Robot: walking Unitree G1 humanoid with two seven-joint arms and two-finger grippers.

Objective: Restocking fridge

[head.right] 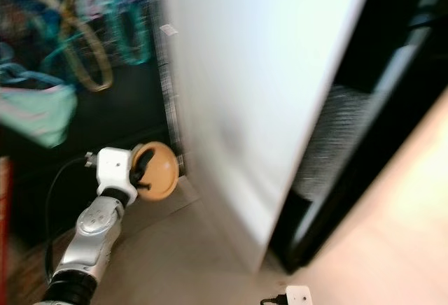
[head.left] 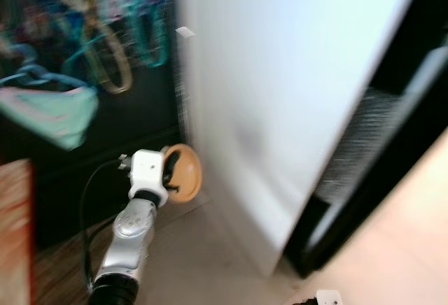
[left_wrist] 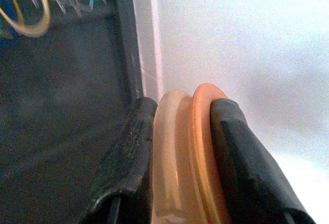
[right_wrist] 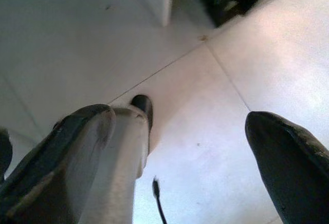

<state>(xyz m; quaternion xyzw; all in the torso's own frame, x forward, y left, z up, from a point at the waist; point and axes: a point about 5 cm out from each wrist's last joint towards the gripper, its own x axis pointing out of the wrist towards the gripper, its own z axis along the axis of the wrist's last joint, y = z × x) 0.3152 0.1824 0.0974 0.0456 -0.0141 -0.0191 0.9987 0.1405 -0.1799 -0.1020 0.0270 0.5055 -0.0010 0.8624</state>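
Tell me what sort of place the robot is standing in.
Probably a home kitchen or a room next to it. A tall white wall stands on a pale tiled floor, and the left gripper holds a round orange item beside it. The blur hides finer detail.

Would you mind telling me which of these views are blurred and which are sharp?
Both eye views are motion-smeared, the white wall bright and washed out; the left wrist view is sharp on the left gripper clamping the orange disc; the right wrist view shows glare on the floor.
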